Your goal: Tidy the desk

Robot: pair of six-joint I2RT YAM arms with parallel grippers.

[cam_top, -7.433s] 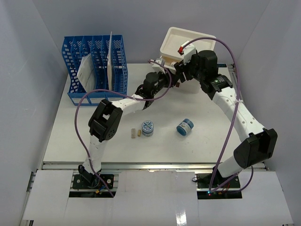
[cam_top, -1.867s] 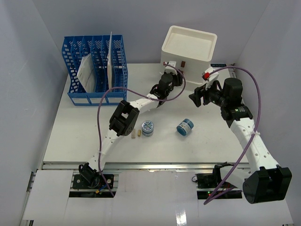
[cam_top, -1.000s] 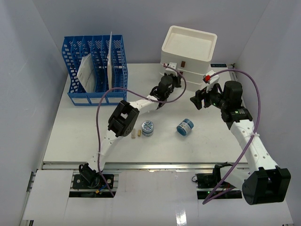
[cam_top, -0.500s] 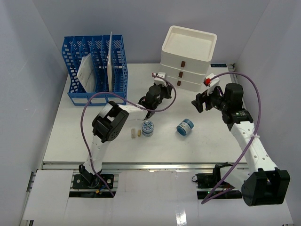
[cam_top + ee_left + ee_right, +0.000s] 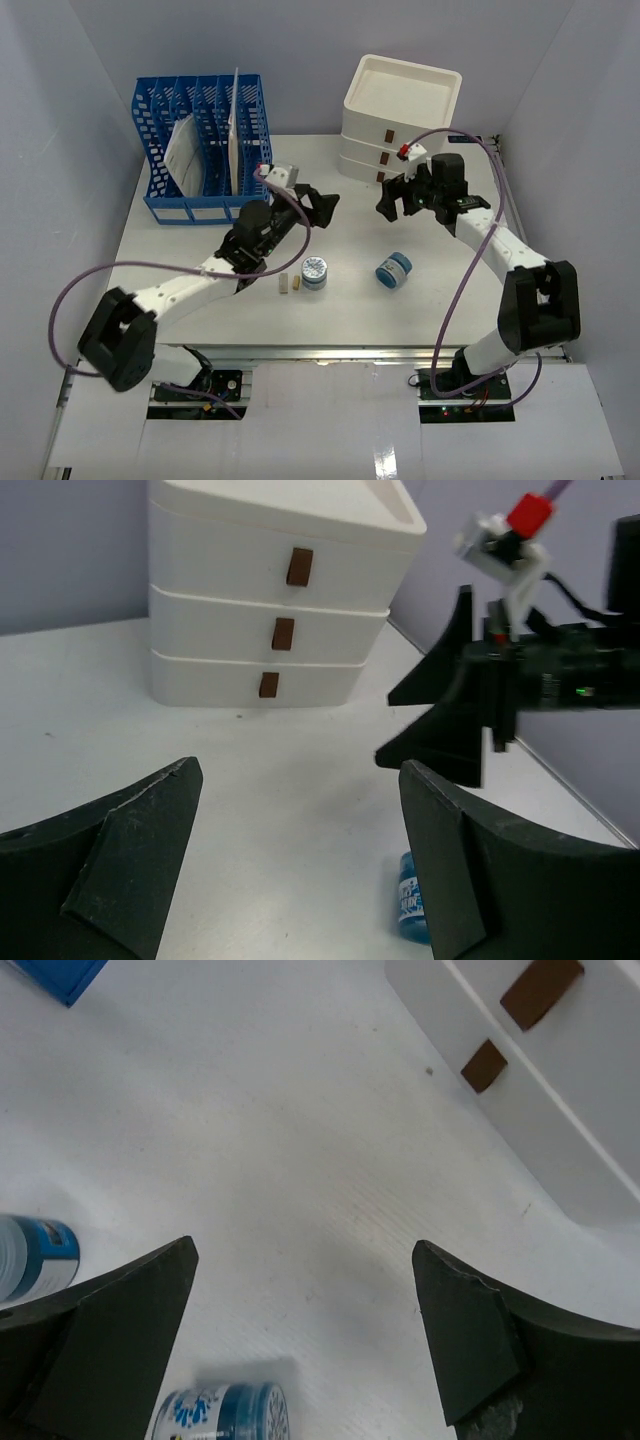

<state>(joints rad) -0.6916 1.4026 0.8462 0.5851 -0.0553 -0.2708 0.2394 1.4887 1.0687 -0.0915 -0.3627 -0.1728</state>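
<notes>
Left arm has drawn back from the white stacked drawer box point(image 5: 400, 120); left tool point(image 5: 318, 204) and right tool point(image 5: 395, 198) gape empty. Matte white table point(image 5: 380, 310) runs crosswise. Only overhead shows two small tan blocks point(image 5: 289, 285).

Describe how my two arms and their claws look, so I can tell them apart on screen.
The left arm and right arm share white links with chunky black joint housings. The left claw and right claw each have two wedge-shaped matte black fingers. A purple cable loops along each arm. The right wrist carries a small red tab.
</notes>
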